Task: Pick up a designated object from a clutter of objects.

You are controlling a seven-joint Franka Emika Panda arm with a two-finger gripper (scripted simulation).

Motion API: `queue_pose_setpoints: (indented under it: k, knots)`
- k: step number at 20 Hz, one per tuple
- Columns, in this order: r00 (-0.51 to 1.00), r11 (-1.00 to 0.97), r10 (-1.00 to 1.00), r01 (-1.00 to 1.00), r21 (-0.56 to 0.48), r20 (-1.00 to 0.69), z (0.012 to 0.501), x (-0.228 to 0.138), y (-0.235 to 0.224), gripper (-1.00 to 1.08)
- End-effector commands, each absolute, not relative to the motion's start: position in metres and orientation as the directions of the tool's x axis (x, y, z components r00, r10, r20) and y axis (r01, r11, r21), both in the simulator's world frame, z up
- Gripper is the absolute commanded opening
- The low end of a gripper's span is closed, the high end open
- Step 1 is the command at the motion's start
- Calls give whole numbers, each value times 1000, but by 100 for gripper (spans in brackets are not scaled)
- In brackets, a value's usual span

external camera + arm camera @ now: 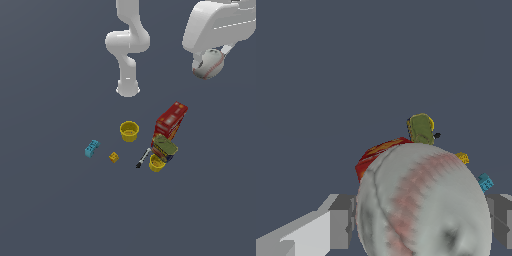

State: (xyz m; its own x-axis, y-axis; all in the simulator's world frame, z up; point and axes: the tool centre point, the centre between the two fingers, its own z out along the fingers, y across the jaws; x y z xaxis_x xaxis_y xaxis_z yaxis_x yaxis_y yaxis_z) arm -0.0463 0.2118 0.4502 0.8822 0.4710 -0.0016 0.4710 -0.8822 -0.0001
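Now I have the arm [131, 45] raised high, and the gripper [210, 64] is clamped on the baseball [209, 66], which hangs well clear of the floor [45, 210] and the clutter below. So I judge the pick itself done and the lift in hand. Below sit the red box [170, 124], green can [165, 146] leaning against it, two yellow cups [129, 131], cyan brick [91, 148], yellow block [114, 157]. Next I only need to hold steady without loosening the grip.

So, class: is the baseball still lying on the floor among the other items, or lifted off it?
Lifted. The baseball sits in the pincer, apart from the red box and cups; the wrist view shows fingers flanking it.
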Motion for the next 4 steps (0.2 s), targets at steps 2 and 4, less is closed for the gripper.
queue_pose_setpoints:
  k: [2,4]
  knots:
    - [883,-883,470,470,0,0,454,-46,215,-100]
    - [883,-883,470,470,0,0,454,-46,215,-100]
